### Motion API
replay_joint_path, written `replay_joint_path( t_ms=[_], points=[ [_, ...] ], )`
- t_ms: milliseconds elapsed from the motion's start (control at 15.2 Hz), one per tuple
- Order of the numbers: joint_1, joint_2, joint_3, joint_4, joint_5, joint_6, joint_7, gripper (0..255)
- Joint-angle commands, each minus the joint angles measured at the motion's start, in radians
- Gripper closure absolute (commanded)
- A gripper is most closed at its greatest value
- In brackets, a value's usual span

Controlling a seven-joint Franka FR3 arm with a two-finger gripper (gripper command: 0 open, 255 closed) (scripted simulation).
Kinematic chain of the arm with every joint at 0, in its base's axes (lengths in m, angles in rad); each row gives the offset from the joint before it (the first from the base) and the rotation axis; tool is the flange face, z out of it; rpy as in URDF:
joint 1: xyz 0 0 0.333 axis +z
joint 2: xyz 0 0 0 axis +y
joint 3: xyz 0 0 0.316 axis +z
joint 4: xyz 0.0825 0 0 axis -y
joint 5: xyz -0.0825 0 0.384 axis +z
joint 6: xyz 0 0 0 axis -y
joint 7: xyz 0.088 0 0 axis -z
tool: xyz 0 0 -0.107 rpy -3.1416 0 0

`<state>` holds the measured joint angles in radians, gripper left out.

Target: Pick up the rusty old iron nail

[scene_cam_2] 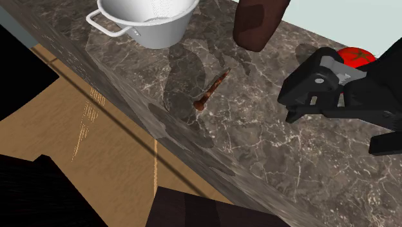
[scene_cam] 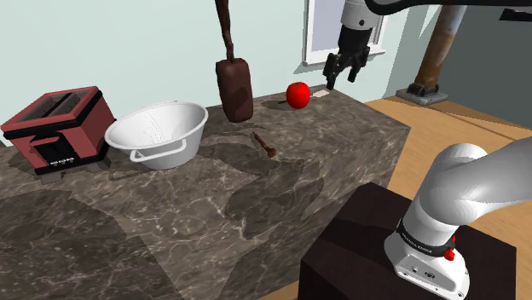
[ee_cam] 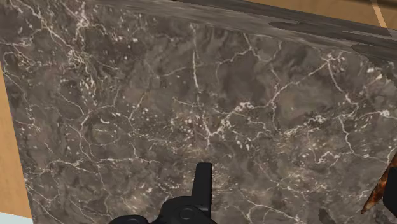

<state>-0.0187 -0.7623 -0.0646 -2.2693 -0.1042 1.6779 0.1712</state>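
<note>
- Your nail [scene_cam: 265, 146] lies flat on the dark marble counter [scene_cam: 170, 222], with nothing touching it. In the shoulder view it is at 4 o'clock from the white bowl [scene_cam: 159, 132].
- The red fruit [scene_cam: 297, 95] sits at 1 o'clock from the nail.
- The gripper [scene_cam: 341, 79] hangs over the counter's far corner, at 2 o'clock from the fruit. It points down, fingers apart and empty.
- The forearm comes in from the top edge.
</note>
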Motion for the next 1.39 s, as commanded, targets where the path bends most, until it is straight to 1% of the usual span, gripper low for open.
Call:
replay_joint_path(
  t_ms=[0,330,660,990,1320],
  points=[
    [0.000,0.000,0.000,0.000,0.000,0.000,0.000,0],
    [0.014,0.099,0.064,-0.033,0.032,0.126,0.105,0],
    [0.025,0.228,0.126,-0.031,0.050,0.247,0.208,0],
    [0.031,0.381,0.185,0.008,0.051,0.356,0.312,0],
    [0.035,0.552,0.237,0.083,0.027,0.445,0.420,0]
  ],
)
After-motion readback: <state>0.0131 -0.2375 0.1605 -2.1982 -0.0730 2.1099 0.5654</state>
